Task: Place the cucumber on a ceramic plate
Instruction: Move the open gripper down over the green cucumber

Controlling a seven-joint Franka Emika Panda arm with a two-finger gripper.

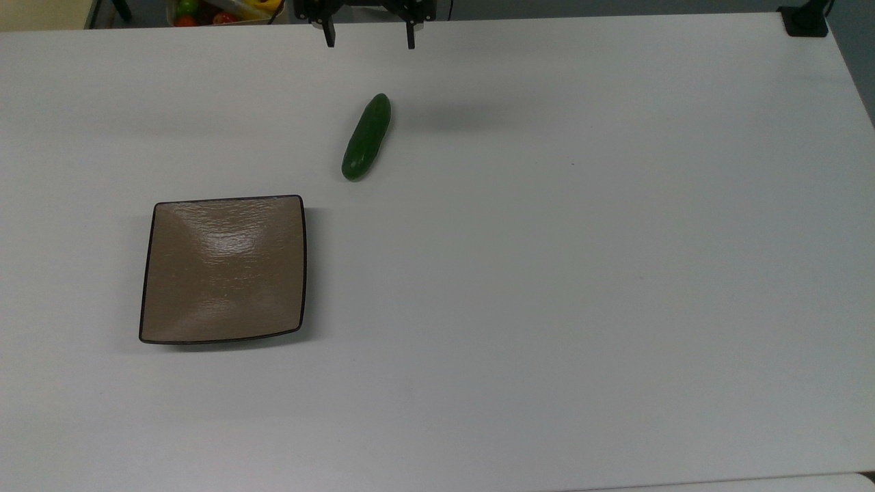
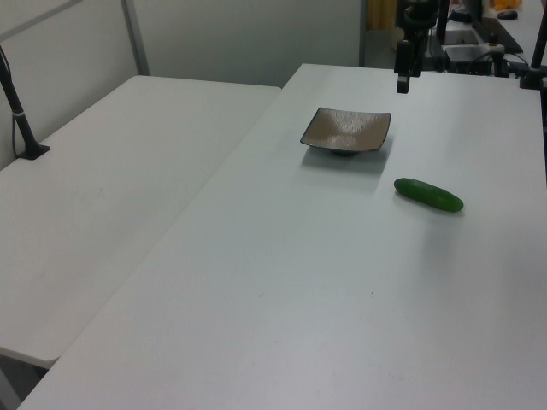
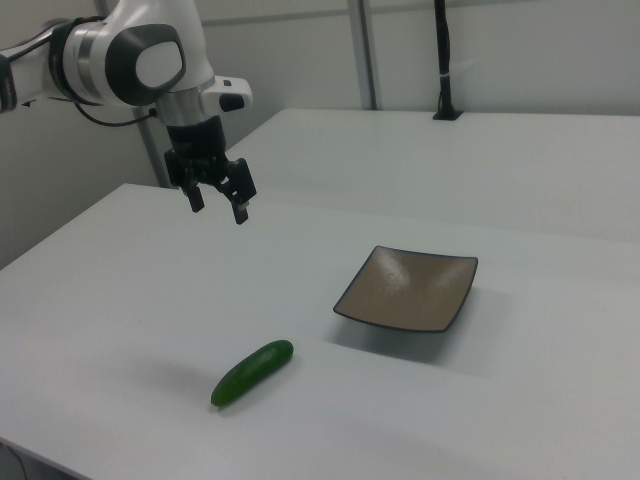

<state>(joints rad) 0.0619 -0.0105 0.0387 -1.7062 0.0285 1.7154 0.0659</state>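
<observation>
Cucumber first: we see the short, plump, glossy dark green cucumber (image 3: 253,373) lying on its side on the bare white worktop (image 3: 120,300), nearest us in the right view, untouched and well apart from anything holding it. A little farther back and toward the right view's right sits the square, glossy tan-brown ceramic plate (image 3: 408,290) with its thin dark rim, near the cucumber but not touching it, and with nothing on it. Farther still, the white arm's black two-finger gripper (image 3: 217,199) hangs in the air above the worktop, well clear of both things, its fingers (image 3: 240,211) spread apart and holding nothing; in the top view the gripper (image 1: 370,37) sits at the far edge, beyond the cucumber (image 1: 367,137). We judge the task to be at its very start, with the reach toward the cucumber in hand. The next move, as we read it, calls for bringing the gripper over the cucumber's middle, turning the fingers to straddle its narrow width, lowering and closing, then carrying it across to the plate (image 1: 223,269).
</observation>
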